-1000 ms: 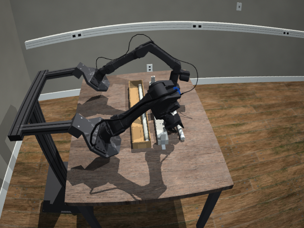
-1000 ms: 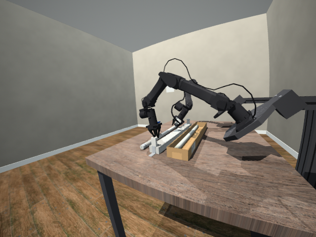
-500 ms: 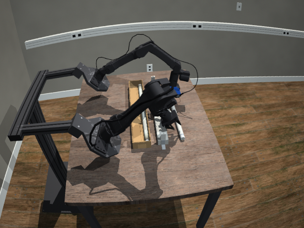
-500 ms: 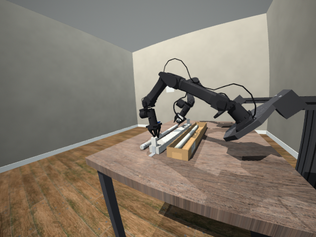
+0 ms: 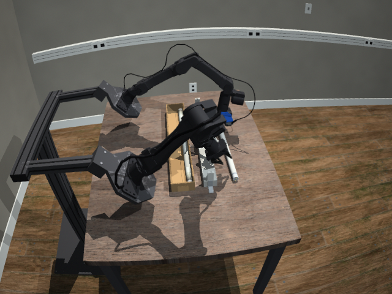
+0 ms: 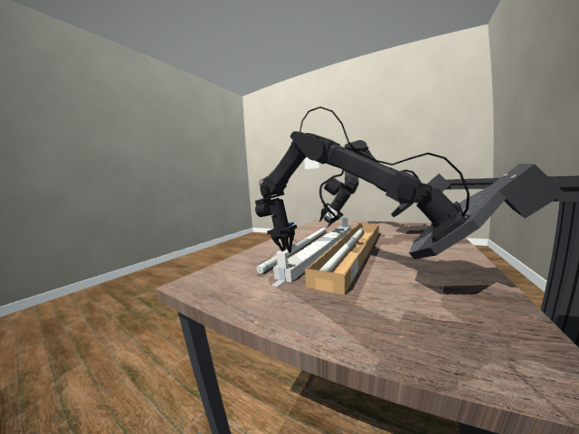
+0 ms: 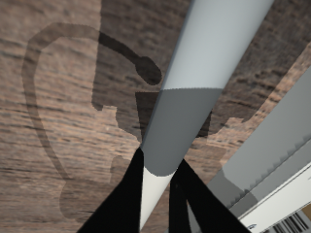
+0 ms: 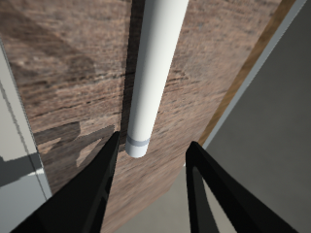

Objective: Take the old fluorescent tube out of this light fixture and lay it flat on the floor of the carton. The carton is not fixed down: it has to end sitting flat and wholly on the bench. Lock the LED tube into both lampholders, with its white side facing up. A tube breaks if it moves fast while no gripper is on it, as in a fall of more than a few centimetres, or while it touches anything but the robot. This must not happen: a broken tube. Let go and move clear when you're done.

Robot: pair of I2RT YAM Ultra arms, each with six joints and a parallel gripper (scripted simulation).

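The LED tube (image 5: 231, 165) (image 6: 298, 244) (image 7: 209, 53) (image 8: 155, 63) lies along the bench between the light fixture (image 5: 207, 172) (image 6: 310, 253) (image 7: 272, 160) and the bench's long edge. My left gripper (image 5: 227, 125) (image 6: 282, 250) (image 7: 157, 159) is shut on the tube a little way in from one end. My right gripper (image 5: 223, 158) (image 6: 329, 217) (image 8: 155, 142) is open and hangs just above the tube's other end, without touching it. The old fluorescent tube (image 5: 187, 158) (image 6: 343, 250) lies flat in the carton (image 5: 177, 187) (image 6: 327, 280). No tube sits in the fixture.
The carton stands flat on the bench right beside the fixture, on the side towards the arm mounts (image 5: 126, 177). The bench edge (image 8: 243, 73) runs close along the LED tube's outer side. The fixture's lampholders (image 5: 209, 182) (image 6: 280, 263) stand up at its ends.
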